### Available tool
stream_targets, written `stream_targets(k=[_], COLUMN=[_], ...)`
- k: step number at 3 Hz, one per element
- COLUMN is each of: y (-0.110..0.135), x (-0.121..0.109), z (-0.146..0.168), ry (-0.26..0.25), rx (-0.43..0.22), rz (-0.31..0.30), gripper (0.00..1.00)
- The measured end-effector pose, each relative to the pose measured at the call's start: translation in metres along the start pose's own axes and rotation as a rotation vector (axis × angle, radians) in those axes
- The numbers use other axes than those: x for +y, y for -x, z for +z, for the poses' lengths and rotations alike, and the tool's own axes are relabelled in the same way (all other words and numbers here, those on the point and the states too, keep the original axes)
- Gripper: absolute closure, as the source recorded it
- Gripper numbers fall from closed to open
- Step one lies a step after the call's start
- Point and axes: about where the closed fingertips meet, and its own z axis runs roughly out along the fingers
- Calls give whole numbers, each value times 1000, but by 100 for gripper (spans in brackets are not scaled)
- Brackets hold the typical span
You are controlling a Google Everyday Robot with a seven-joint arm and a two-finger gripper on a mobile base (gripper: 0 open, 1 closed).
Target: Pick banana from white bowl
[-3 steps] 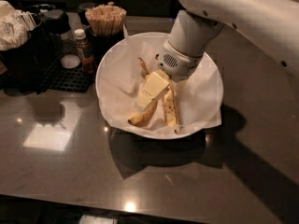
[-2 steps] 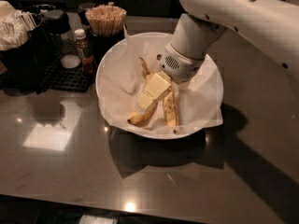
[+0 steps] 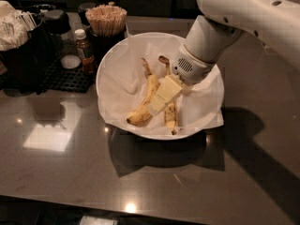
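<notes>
Countertop (image 3: 70, 172) stretched dark nearest the camera. Beyond it, the white bowl (image 3: 115, 76) surrounded the gripper (image 3: 159, 102), which pointed down and leftward, its tip over the banana (image 3: 139, 116); whether it was wide or narrow could not be told. A speckled banana (image 3: 170, 118) lay just right of the tip. Behind, the white arm (image 3: 211, 41) slanted up and rightward. Stir sticks (image 3: 107, 18) stood well off to its far left.
</notes>
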Motion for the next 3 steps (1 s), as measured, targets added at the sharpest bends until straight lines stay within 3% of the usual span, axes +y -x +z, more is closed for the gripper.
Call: stream_targets(k=[2,3], y=[-3,-5], x=[7,9], z=[-13,-9], ry=[-94,-141], rx=[-33,-8], rz=[-42,-28], gripper=[64,69])
